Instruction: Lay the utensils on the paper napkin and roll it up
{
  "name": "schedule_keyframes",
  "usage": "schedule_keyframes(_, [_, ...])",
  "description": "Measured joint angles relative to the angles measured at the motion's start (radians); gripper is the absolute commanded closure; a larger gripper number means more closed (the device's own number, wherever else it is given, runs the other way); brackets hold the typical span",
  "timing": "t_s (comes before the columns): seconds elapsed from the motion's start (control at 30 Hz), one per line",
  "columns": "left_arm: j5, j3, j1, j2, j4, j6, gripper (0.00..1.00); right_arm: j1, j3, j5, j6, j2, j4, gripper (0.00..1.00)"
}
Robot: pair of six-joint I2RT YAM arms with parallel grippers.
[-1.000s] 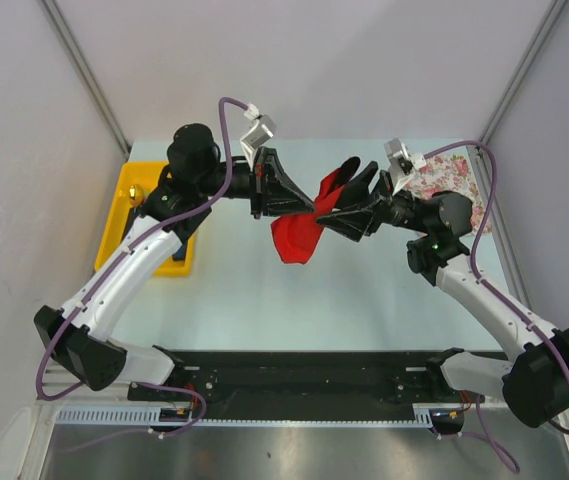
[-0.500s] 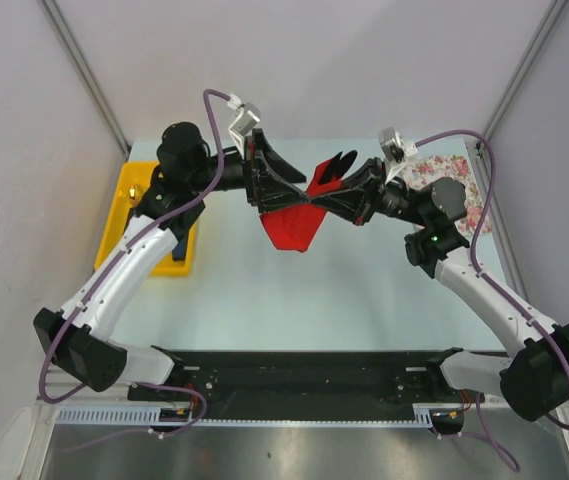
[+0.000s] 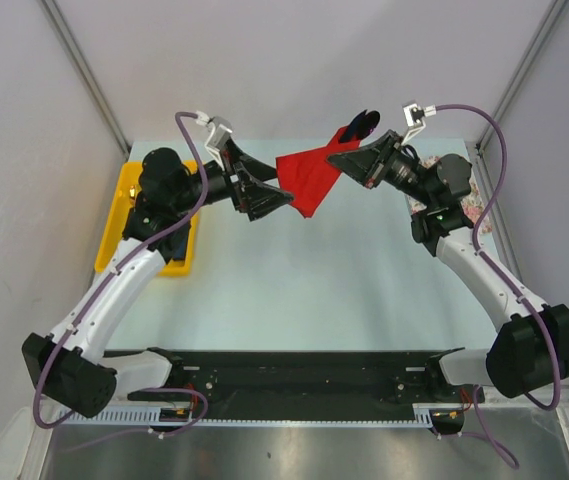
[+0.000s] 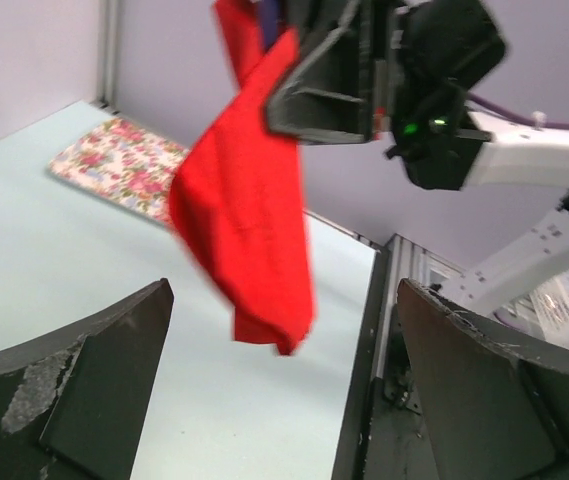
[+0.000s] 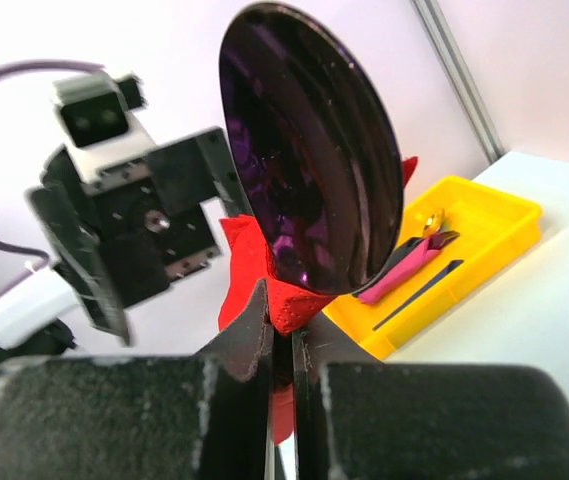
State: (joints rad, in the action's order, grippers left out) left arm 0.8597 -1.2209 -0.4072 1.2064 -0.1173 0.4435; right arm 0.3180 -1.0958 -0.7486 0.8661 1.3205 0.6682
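Napkin (image 3: 309,178) and dark purple spoon (image 5: 309,150) hang together in the air above the desk (image 3: 294,290). My right fingers (image 5: 249,335) are pinched tight on the bunched napkin, the spoon's bowl standing out above them. My left fingers (image 4: 94,390) are spread wide near its hanging corner, holding nothing. A pink utensil (image 5: 399,275) and a black one (image 5: 419,295) lie in the yellow tray (image 3: 112,235).

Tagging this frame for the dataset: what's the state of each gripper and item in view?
left gripper: open, empty
right gripper: shut on napkin and spoon
napkin: hanging loose in the air
spoon: clamped with napkin, bowl sticking out
tray: on table, holding pink and black utensils
floral sheet: flat on table
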Motion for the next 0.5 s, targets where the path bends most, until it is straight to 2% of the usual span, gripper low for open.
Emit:
schedule_keyframes(0.1, [-0.067,0.024,-0.003,0.006,0.003,0.0,0.04,0.002,0.0,0.011,0.035,0.002,0.006,1.0])
schedule_keyframes(0.27, [-0.112,0.027,-0.005,0.045,-0.013,0.039,0.3,0.004,0.0,0.025,0.09,0.004,0.032,1.0])
schedule_keyframes(0.33, [-0.104,0.037,-0.005,0.063,-0.05,0.076,0.37,0.006,0.0,0.027,0.11,0.008,0.049,1.0])
schedule_keyframes(0.37, [-0.099,0.046,-0.005,0.069,-0.069,0.096,0.36,0.006,0.0,0.027,0.118,0.01,0.057,1.0])
schedule_keyframes(0.43, [-0.093,0.071,-0.005,0.076,-0.108,0.137,0.27,0.005,-0.001,0.028,0.135,0.014,0.069,1.0])
schedule_keyframes(0.47, [-0.09,0.084,-0.004,0.077,-0.125,0.157,0.12,0.005,-0.001,0.027,0.141,0.016,0.072,1.0])
schedule_keyframes(0.5, [-0.086,0.093,-0.002,0.079,-0.142,0.171,0.08,0.005,-0.001,0.027,0.145,0.018,0.073,1.0])
